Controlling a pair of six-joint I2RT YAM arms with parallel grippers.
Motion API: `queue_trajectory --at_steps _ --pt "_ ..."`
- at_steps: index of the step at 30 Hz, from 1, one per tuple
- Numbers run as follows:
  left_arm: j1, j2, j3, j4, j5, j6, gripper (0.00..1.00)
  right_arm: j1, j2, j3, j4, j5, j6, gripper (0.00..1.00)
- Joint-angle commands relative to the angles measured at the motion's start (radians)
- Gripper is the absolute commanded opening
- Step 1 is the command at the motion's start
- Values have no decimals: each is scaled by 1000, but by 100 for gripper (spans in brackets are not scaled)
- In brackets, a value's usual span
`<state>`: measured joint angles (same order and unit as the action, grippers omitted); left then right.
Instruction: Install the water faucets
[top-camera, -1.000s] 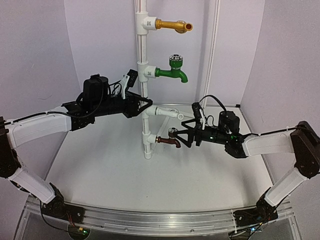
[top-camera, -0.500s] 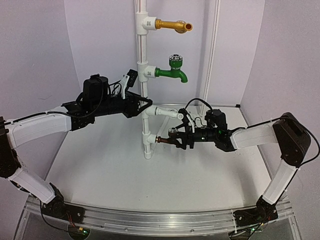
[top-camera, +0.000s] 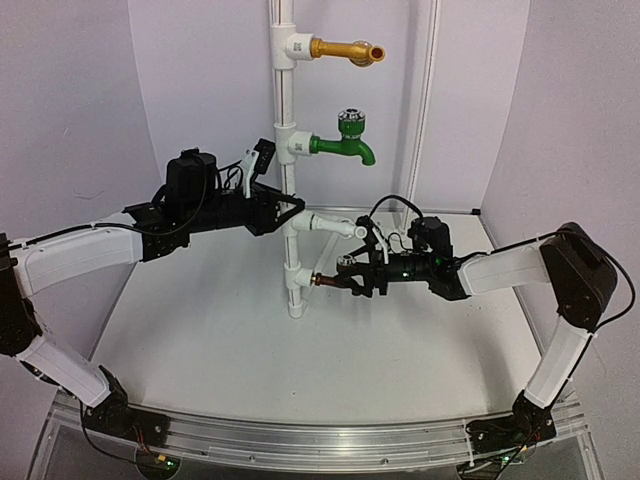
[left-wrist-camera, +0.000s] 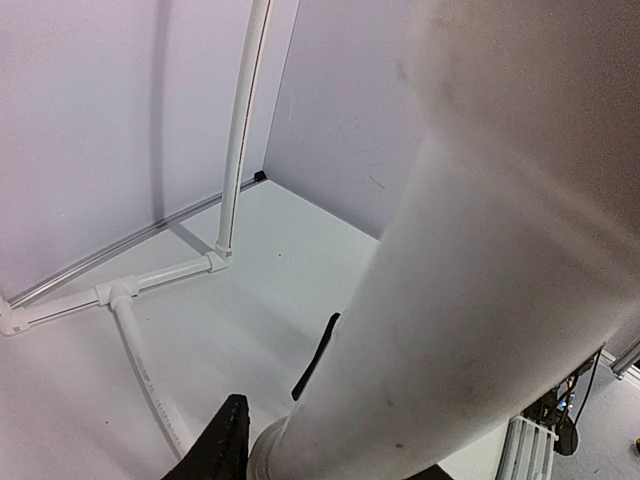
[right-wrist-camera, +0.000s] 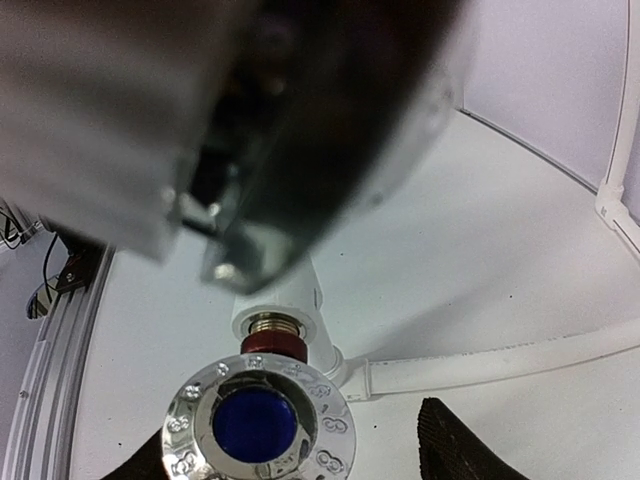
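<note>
1. The small brown faucet (top-camera: 333, 282) juts sideways from the lowest fitting (top-camera: 297, 276) of the upright white pipe (top-camera: 284, 100). A bit of brass thread shows between its collar and the fitting (clearest in the right wrist view).
2. The right gripper (top-camera: 354, 274) reaches in around the faucet's silver knob (right-wrist-camera: 256, 423). Its 2 fingers (right-wrist-camera: 462, 447) are spread wide, 1 on each side, with a gap beside the knob.
3. The left gripper (top-camera: 293, 212) is clamped on the pipe higher up. The pipe fills the left wrist view between the fingers.
4. A green faucet (top-camera: 345, 147) and a gold faucet (top-camera: 345, 49) sit in the 2 upper fittings.
</note>
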<state>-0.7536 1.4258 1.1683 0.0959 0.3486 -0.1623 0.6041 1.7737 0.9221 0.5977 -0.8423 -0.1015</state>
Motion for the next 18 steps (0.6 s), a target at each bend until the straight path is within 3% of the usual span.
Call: queue_trajectory --at_steps 1,5,9,12,18 --pt "-24 -23 19 -26 113 -178 0 14 28 -21 38 -9 -27 65" --pt "-24 -25 19 -27 110 -180 0 15 28 -47 98 -11 -20 57" --pt "-23 -29 19 -31 105 -180 0 14 8 -98 178 -16 -10 64" --pt "-24 -30 18 -33 103 -179 0 13 -4 -109 193 -11 -2 64" --pt "-24 -31 20 -35 102 -180 0 14 -12 -122 247 2 9 51"
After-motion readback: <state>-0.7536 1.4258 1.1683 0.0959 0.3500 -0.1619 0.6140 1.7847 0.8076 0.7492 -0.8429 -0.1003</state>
